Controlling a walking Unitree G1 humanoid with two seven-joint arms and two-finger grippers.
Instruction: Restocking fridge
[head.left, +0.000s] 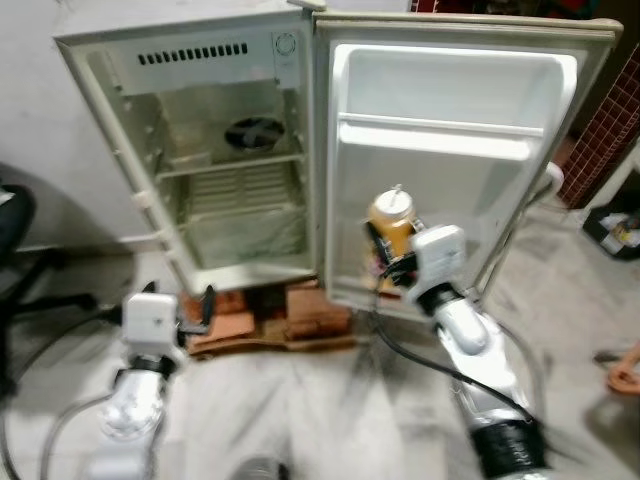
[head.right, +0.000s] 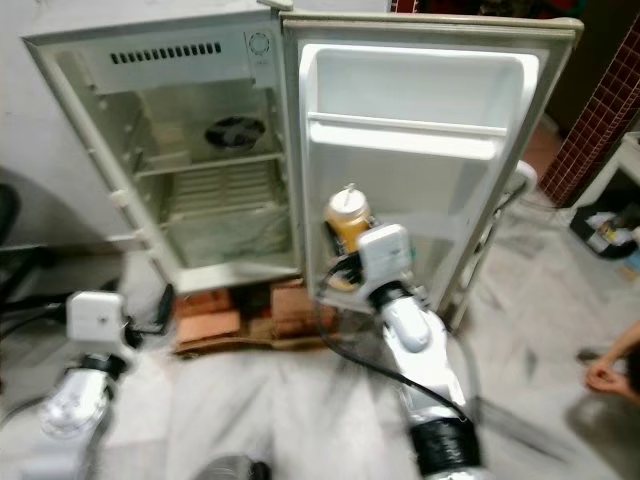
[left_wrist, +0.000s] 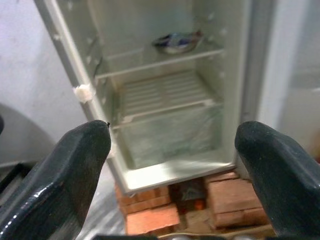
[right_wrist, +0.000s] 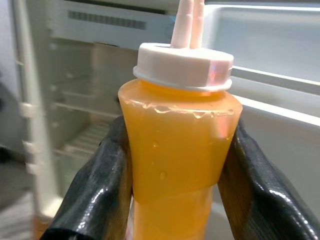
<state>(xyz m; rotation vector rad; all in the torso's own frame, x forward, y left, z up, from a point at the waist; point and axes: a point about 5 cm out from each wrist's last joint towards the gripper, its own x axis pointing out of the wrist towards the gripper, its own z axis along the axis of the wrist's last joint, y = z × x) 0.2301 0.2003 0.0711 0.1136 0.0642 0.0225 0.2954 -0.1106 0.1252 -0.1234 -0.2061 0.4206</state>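
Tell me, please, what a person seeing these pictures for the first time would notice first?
Most striking is the orange squeeze bottle with a white cap, clamped upright in the right gripper in front of the open fridge door. Behind it the small fridge stands wide open on bricks, with a dark bowl on its upper shelf. The left gripper is open, facing the fridge.

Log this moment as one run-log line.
right tool: shut on orange squeeze bottle, upright before the open door | left tool: open, low, facing fridge | bowl on upper shelf
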